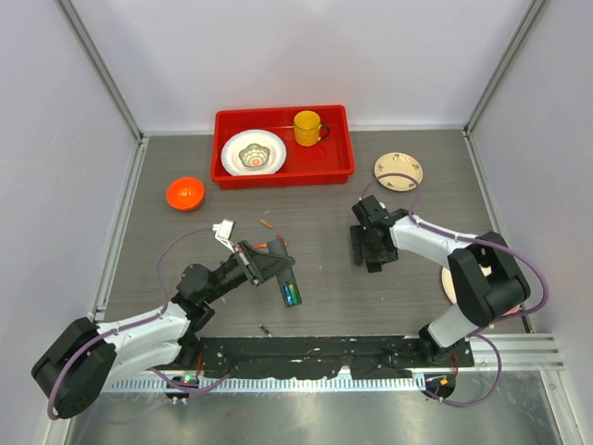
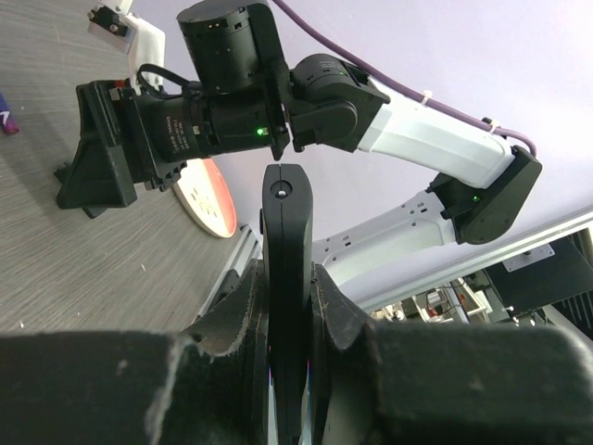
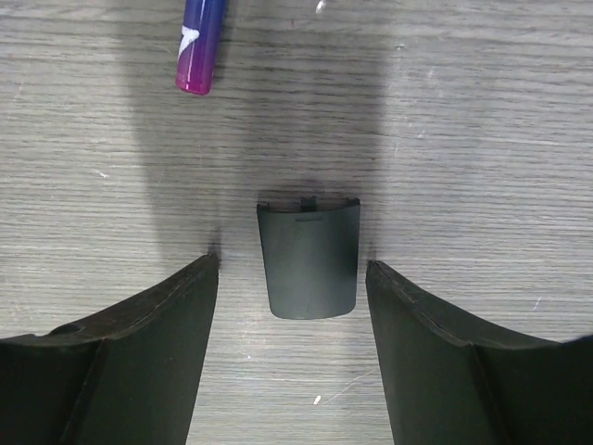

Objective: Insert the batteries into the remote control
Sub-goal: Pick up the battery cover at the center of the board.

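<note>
**A:** Fingers first, from above: the left gripper (image 1: 282, 273) has its pair pinching the remote (image 1: 288, 286), near the middle of the table (image 1: 324, 185). Why hold it up like that?

**B:** I'd say to keep its open back facing up. Blue and green batteries (image 1: 292, 298) show inside it. The right gripper (image 1: 371, 252) is spread, low over the table and well apart to the right. A spare battery (image 1: 268, 223) lies farther back.

**A:** And the left wrist view?

**B:** The remote is seen edge-on, clamped from both sides by the left fingers (image 2: 236, 320). Its free end points toward the right arm (image 2: 417, 139). That looks like offering it for the other side to work on.

**A:** The right wrist view?

**B:** The right fingers (image 3: 139, 343) stand wide with nothing in them. A black battery cover (image 3: 309, 255) lies flat between them, touching neither. A blue battery with a pink end (image 3: 202, 42) lies beyond, to the far left.

**A:** So why straddle the cover?

**B:** Probably to line up a pick, so the remote can be closed. I can't tell whether its compartment is full.
</note>
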Controlling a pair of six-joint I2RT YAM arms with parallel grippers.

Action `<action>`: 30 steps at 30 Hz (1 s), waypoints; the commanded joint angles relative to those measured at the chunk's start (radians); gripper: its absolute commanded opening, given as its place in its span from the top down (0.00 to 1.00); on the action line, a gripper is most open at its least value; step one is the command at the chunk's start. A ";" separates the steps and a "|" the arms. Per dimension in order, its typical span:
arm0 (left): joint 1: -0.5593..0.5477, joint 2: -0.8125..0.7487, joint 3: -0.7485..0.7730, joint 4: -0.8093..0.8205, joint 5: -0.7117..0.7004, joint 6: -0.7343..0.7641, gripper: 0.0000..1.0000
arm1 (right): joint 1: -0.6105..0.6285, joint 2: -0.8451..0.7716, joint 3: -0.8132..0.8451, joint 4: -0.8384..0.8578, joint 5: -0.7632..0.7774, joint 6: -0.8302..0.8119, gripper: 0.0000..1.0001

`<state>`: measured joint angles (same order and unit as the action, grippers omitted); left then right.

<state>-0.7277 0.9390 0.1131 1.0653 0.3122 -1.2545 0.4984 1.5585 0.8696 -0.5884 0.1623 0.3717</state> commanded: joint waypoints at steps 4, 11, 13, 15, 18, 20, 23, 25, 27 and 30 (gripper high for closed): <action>0.004 0.027 0.016 0.091 0.019 -0.005 1.00 | -0.023 0.025 -0.001 0.029 -0.030 0.001 0.37; 0.004 0.035 0.020 0.091 0.021 -0.003 1.00 | -0.024 0.021 -0.024 0.062 -0.098 0.029 0.44; 0.004 0.040 0.022 0.091 0.021 -0.003 1.00 | -0.021 0.020 -0.027 0.064 -0.081 0.033 0.41; 0.004 0.047 0.023 0.096 0.025 -0.003 1.00 | -0.024 0.025 -0.024 0.059 -0.073 0.030 0.39; 0.004 0.055 0.026 0.099 0.027 -0.003 1.00 | -0.023 0.031 -0.023 0.052 -0.057 0.026 0.39; 0.004 0.061 0.028 0.105 0.028 -0.003 1.00 | -0.023 0.040 -0.020 0.048 -0.049 0.019 0.39; 0.004 0.064 0.027 0.111 0.031 -0.006 1.00 | -0.023 0.054 -0.020 0.041 -0.044 0.016 0.42; 0.004 0.064 0.025 0.111 0.031 -0.006 1.00 | -0.023 0.057 -0.018 0.038 -0.047 0.015 0.45; 0.004 0.061 0.025 0.111 0.031 -0.006 1.00 | -0.023 0.055 -0.021 0.036 -0.049 0.015 0.48; 0.004 0.063 0.026 0.111 0.028 -0.006 1.00 | -0.021 0.054 -0.024 0.032 -0.050 0.018 0.54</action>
<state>-0.7261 1.0023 0.1131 1.1084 0.3328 -1.2560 0.4805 1.5715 0.8677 -0.5594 0.1066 0.3870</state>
